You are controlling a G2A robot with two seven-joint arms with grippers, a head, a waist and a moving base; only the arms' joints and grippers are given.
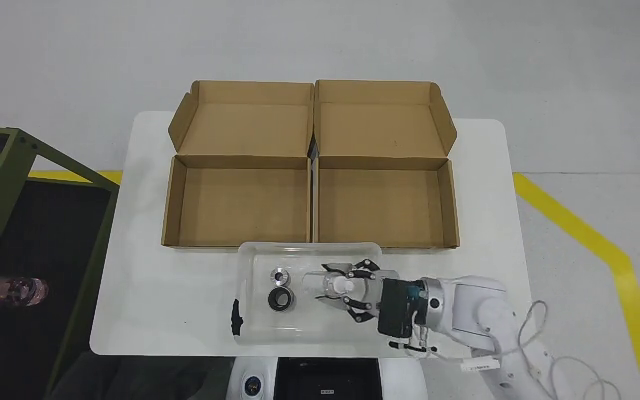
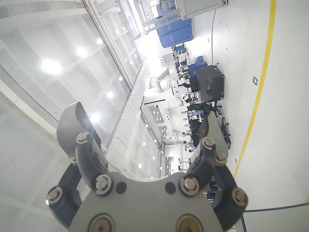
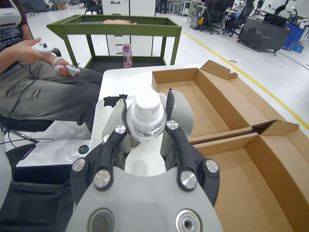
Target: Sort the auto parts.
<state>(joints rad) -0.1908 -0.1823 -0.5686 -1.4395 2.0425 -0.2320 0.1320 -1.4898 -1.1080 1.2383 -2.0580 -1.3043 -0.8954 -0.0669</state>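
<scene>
**Cardboard boxes both empty, first part in the grip**

White cylinder-shaped part point(image 3: 146, 115) is pinched from both sides by the right gripper point(image 1: 342, 287). The gripper is clamped tight on it over the clear tray point(image 1: 310, 246). The tray sits midway along the near edge of the worktop point(image 1: 485, 200). Can't tell whether the part is lifted off the tray floor or resting on it.

Left gripper point(image 2: 142, 117) is spread wide with nothing between its fingers. It points out across the room and somewhat upward, away from the worktop.

Two more parts lie toward the tray's left end, apart from the right gripper. One is a small silver part point(image 1: 277, 272). The other is a black ring point(image 1: 279, 298), just beside it on the near side. A scrap of black tape point(image 1: 236, 320) sits at the tray's near-left corner.

Behind the tray, toward the far edge, two boxes stand side by side and touching, lids folded back. The left box point(image 1: 240, 205) and the right box point(image 1: 380, 205) are both bare inside.

Progress, as a judgement: very early, nothing sorted yet. One part is grasped but not delivered, and two wait in the tray, so three drops are left. The pictures don't show which box takes which part. The held part needs carrying over the tray rim and the box's near wall before release.
</scene>
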